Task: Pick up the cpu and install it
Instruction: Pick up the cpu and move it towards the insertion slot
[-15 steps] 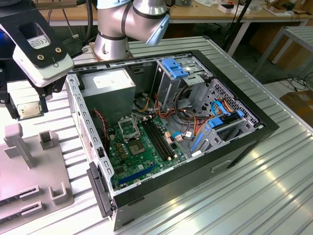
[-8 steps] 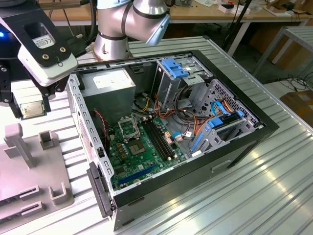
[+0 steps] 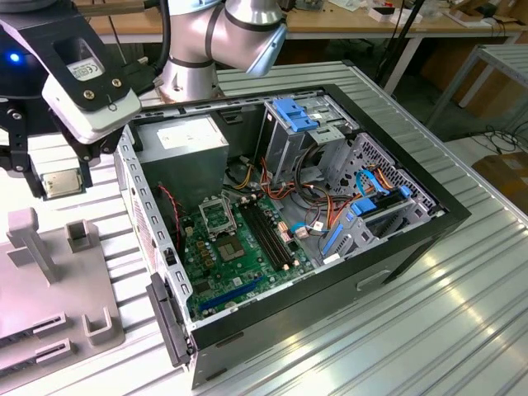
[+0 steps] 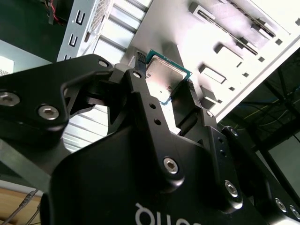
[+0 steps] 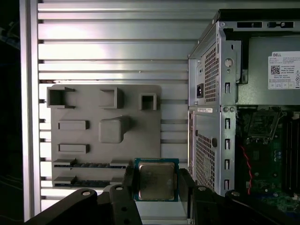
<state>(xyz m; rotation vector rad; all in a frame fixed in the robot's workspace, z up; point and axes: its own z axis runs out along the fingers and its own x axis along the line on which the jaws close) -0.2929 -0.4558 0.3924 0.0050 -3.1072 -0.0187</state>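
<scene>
Silver-grey cpu [image 5: 156, 180] tight in the closed gripper [image 5: 157, 183], outside the open computer case [image 3: 429, 235] with its green motherboard [image 3: 239, 264].

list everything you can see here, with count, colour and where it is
cpu: 1, silver top with green edges, in the gripper, outside the case
computer case: 1, black, open, on the table
motherboard: 1, green, inside the case
socket: 1, metal-framed, on the motherboard
power supply: 1, grey, inside the case
memory slots: several, black, on the motherboard
fixture tray: 1, grey, on the table beside the case
table: 1, silver, ribbed
arm: 1, silver-grey
gripper: 1, black, shut on the cpu
</scene>
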